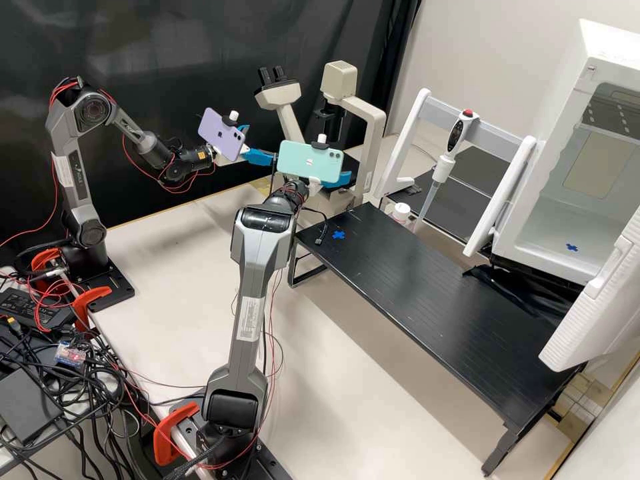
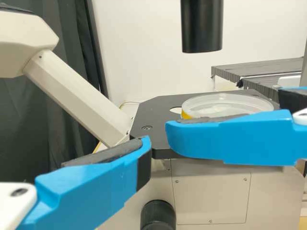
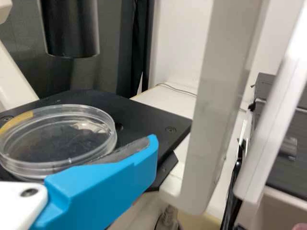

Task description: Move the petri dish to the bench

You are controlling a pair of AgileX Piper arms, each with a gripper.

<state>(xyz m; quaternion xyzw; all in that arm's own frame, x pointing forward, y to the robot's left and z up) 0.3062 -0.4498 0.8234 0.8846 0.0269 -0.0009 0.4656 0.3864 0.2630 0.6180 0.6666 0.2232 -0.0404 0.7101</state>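
In the high view my left gripper (image 1: 261, 145) stands open by the microscope; part of my right gripper (image 1: 341, 180) shows beside the green phone. The clear petri dish (image 2: 228, 101), with a yellow mark, lies flat on the black microscope stage (image 2: 144, 120). In the left wrist view my left gripper (image 2: 159, 137) has its fingertips apart, one finger in front of the dish's near edge. In the right wrist view one finger of my right gripper (image 3: 154, 151) crosses before the rim of the dish (image 3: 60, 139); whether they touch, I cannot tell. The black bench (image 1: 427, 313) stands at the right.
The microscope (image 1: 373, 127) rises behind the grippers, its black objective tube (image 2: 202, 26) above the stage. A blue tape cross (image 1: 339, 235) marks the bench's near left corner. Beyond the bench stand a pipette (image 1: 440, 167) on its white frame, a small bottle (image 1: 401, 212) and an open white chamber (image 1: 567, 220).
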